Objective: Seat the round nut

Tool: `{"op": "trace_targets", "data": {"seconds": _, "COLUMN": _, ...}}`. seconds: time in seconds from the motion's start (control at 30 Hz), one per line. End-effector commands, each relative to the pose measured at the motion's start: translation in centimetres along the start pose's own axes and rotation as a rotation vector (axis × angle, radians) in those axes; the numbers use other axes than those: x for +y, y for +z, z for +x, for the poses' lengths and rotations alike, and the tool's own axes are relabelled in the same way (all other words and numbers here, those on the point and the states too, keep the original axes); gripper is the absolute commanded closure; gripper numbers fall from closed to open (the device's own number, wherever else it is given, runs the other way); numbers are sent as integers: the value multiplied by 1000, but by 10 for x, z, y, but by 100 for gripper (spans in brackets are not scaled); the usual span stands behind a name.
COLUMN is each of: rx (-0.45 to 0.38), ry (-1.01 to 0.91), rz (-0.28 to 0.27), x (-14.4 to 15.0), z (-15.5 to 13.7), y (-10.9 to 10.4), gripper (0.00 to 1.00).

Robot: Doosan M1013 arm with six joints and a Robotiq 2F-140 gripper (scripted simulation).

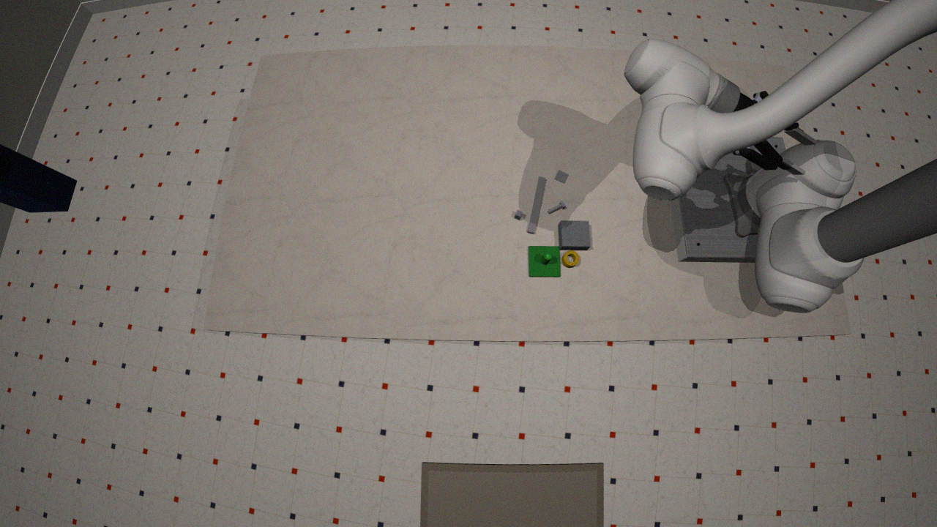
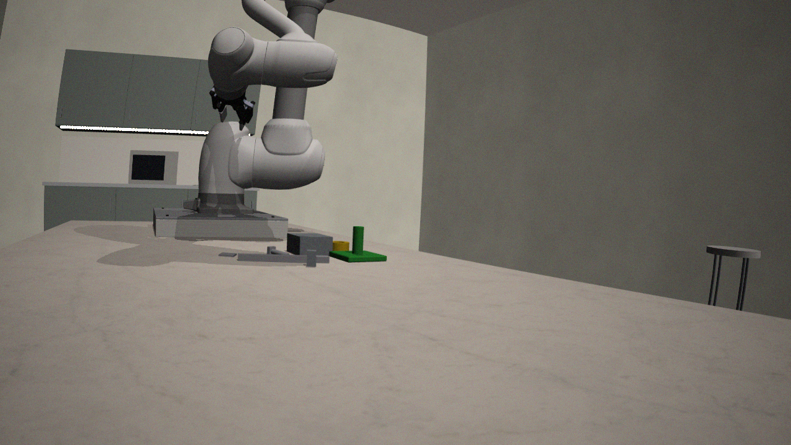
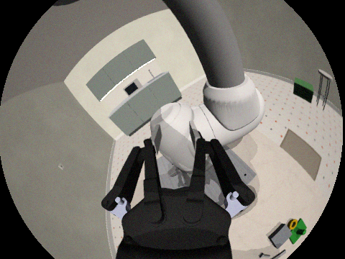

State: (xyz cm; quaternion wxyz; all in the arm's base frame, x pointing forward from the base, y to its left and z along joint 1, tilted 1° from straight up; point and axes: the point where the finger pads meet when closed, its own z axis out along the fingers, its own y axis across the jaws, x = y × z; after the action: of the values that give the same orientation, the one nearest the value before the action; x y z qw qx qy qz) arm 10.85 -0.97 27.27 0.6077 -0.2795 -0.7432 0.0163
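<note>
The yellow round nut [image 1: 570,258] lies flat on the table, touching the right edge of the green square base [image 1: 544,261] of the round green peg [image 2: 358,240]. The nut also shows in the side view [image 2: 340,245] and small in the wrist view [image 3: 292,224]. My gripper [image 3: 175,128] is high in the air near the arm's own base, far from the nut. Its fingers stand partly apart with nothing between them. It shows in the side view [image 2: 233,113] and is partly hidden by the arm in the overhead view [image 1: 763,154].
A grey block [image 1: 575,233] sits right behind the nut. A long grey bar [image 1: 536,205] and a few small grey pieces lie behind the peg base. The arm's mount plate [image 1: 717,238] is to the right. A stool [image 2: 731,274] stands off the table.
</note>
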Motion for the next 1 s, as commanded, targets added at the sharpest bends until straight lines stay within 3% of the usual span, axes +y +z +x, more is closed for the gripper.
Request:
{"op": "trace_targets", "data": {"seconds": 0.0, "rx": -137, "ry": -180, "rz": 6, "x": 20, "z": -36, "y": -14, "gripper": 60}}
{"op": "trace_targets", "data": {"seconds": 0.3, "rx": -440, "ry": -600, "rz": 116, "x": 88, "z": -116, "y": -80, "gripper": 60}}
{"op": "trace_targets", "data": {"seconds": 0.37, "rx": -440, "ry": -600, "rz": 116, "x": 88, "z": -116, "y": -80, "gripper": 60}}
{"op": "trace_targets", "data": {"seconds": 0.4, "rx": -531, "ry": -733, "rz": 161, "x": 105, "z": -131, "y": -96, "gripper": 60}}
{"op": "trace_targets", "data": {"seconds": 0.6, "rx": -691, "ry": -978, "rz": 301, "x": 164, "z": -159, "y": -153, "gripper": 60}}
{"op": "trace_targets", "data": {"seconds": 0.87, "rx": -900, "ry": -1316, "rz": 555, "x": 250, "z": -172, "y": -230, "gripper": 60}}
{"op": "trace_targets", "data": {"seconds": 0.93, "rx": -900, "ry": -1316, "rz": 555, "x": 250, "z": -172, "y": -230, "gripper": 60}}
{"op": "trace_targets", "data": {"seconds": 0.97, "rx": -972, "ry": -1436, "rz": 654, "x": 282, "z": -176, "y": -256, "gripper": 60}}
